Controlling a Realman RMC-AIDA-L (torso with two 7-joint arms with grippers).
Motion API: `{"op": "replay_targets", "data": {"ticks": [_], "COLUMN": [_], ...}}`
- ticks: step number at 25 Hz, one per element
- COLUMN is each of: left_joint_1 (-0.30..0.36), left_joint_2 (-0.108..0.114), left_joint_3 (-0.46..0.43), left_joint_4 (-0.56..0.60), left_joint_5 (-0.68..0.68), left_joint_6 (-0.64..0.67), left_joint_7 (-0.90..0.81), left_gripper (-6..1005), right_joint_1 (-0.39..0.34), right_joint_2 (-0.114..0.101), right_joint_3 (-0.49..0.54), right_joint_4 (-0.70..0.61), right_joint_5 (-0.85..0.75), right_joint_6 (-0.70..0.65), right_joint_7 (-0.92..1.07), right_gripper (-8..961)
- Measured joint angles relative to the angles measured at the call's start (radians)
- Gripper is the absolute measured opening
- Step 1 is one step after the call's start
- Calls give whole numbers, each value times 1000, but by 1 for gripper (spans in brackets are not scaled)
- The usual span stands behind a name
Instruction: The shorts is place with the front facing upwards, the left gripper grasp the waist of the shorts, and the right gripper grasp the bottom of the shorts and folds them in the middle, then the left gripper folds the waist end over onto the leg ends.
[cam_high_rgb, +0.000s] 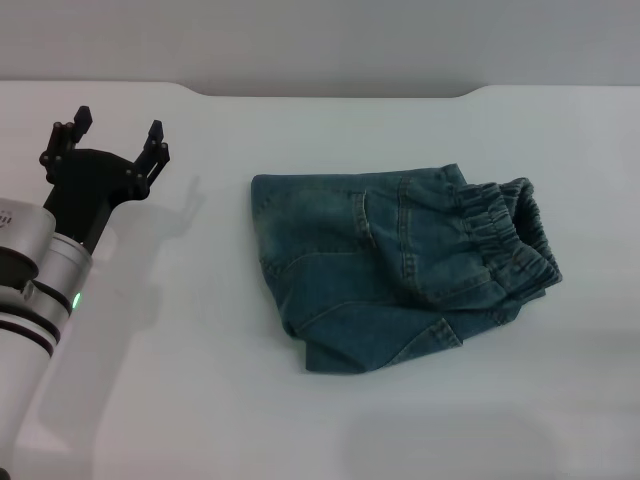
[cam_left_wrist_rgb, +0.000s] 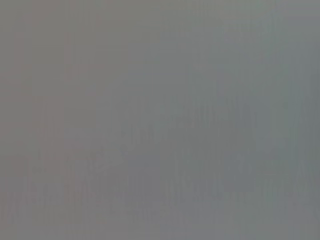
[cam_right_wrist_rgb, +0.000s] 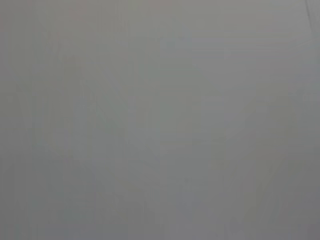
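In the head view the blue-green denim shorts (cam_high_rgb: 390, 265) lie folded into a compact bundle on the white table, right of centre. Their gathered elastic waist (cam_high_rgb: 505, 235) is at the bundle's right end, lying on top of the layers beneath. The leg ends are hidden under the fold. My left gripper (cam_high_rgb: 115, 135) hovers over the table's far left, well apart from the shorts, open with nothing between its fingers. The right gripper is out of view. Both wrist views show only a plain grey surface.
The white table (cam_high_rgb: 200, 400) stretches around the shorts, with its far edge (cam_high_rgb: 330, 95) meeting a grey wall. My left arm, with its green wrist light (cam_high_rgb: 76, 299), comes in from the lower left corner.
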Motion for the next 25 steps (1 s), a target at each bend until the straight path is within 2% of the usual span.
{"op": "replay_targets", "data": {"ticks": [4, 12, 25], "left_joint_1": [-1, -3, -2], "left_joint_2": [0, 0, -1], "left_joint_3": [1, 12, 16], "left_joint_4": [6, 24, 26], "left_joint_5": [-2, 0, -3], "left_joint_6": [0, 1, 2], "left_joint_7": [-4, -35, -38], "left_gripper": [849, 849, 849], "right_joint_1": [3, 36, 51], "right_joint_2": [-5, 0, 0], "right_joint_3": [-4, -8, -9], "right_joint_4": [-12, -65, -69], "right_joint_5": [7, 25, 24], "right_joint_6": [22, 41, 40], "right_joint_7": [39, 47, 46], "right_gripper": [805, 805, 805]}}
